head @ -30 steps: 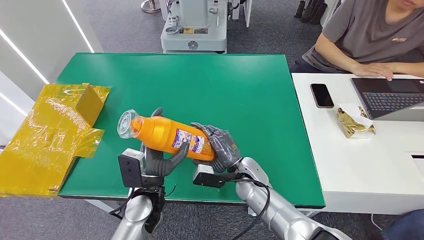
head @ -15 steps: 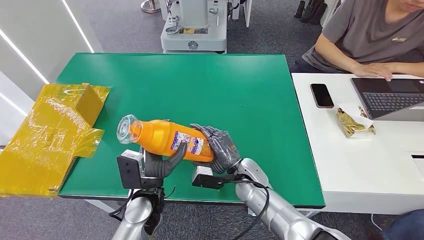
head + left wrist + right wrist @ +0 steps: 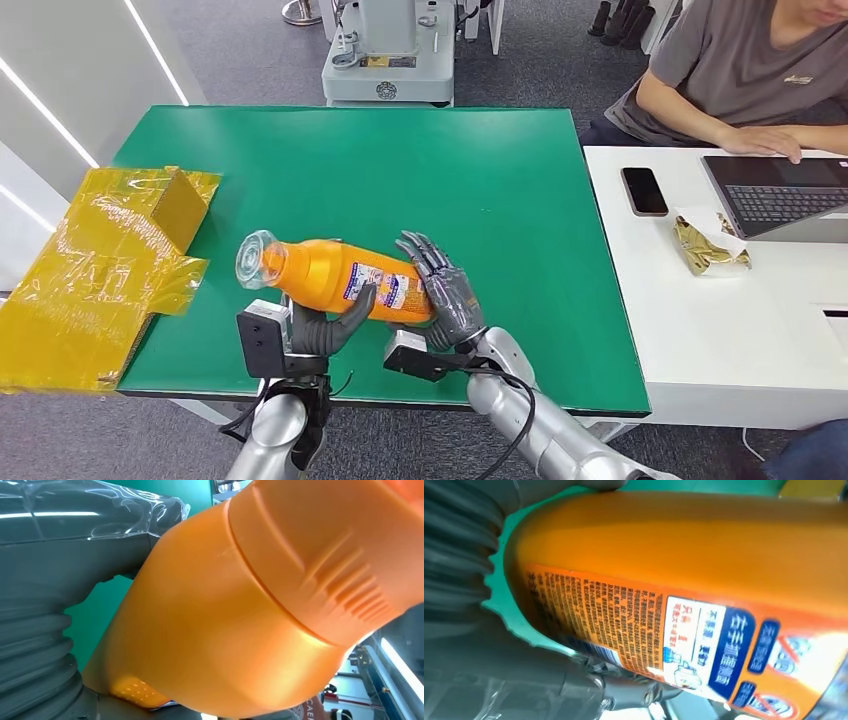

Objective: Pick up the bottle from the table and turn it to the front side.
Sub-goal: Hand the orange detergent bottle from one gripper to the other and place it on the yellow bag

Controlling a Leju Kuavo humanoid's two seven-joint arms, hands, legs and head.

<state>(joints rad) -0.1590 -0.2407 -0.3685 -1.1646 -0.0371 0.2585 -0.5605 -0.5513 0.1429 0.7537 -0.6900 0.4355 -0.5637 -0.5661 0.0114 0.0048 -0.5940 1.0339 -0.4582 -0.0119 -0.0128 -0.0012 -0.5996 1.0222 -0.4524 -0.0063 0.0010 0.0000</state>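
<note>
— Where's the bottle (image 3: 335, 274)?

— Lying sideways above the green table's (image 3: 480, 170) near edge, clear cap toward the yellow box (image 3: 100, 260). The left hand (image 3: 325, 325) grasps it from beneath, thumb on the label. The right hand (image 3: 445, 290) rests at its base, fingers spread straight.

— Contents?

— Orange throughout. The right wrist view adds the label's (image 3: 704, 645) blue-and-white print.

bottle (image 3: 335, 277) underside hidden, label text perhaps unreadable
</note>
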